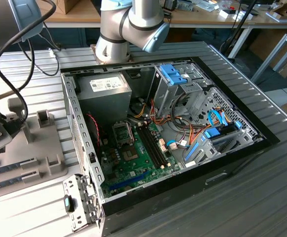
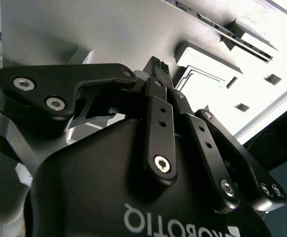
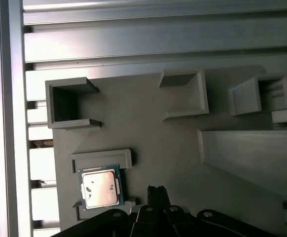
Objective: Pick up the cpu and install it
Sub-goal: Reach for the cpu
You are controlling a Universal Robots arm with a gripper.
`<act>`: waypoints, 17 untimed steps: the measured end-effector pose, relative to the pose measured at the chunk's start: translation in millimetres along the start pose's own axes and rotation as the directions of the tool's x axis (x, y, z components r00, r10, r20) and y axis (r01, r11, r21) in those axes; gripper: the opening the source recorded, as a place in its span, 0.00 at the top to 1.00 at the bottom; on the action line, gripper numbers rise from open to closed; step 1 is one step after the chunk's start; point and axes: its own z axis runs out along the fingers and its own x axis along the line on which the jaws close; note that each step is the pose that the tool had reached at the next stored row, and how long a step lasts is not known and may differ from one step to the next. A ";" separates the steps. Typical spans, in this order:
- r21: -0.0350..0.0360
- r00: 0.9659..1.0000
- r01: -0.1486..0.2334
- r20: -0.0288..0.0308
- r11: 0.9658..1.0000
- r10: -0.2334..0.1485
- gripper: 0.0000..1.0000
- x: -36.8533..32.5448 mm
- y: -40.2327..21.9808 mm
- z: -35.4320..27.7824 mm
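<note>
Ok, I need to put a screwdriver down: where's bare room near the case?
The slatted table is bare on the exterior view's right of the case. The fixture's flat middle, between the cpu and the pockets, is free too. Inside the case, cables and the board crowd everything.

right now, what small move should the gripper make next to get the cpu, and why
Probably shift sideways over the cpu and open: the gripper looks shut and sits beside the chip, which lies untouched in its tray recess.
</note>
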 end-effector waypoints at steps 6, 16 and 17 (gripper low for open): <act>0.000 1.000 0.000 0.000 1.000 0.000 0.90 0.1 -0.2 3.5; 0.000 1.000 0.000 0.000 1.000 0.000 0.90 0.2 -0.4 8.5; 0.000 1.000 0.000 0.000 1.000 0.000 0.90 0.2 -0.4 9.1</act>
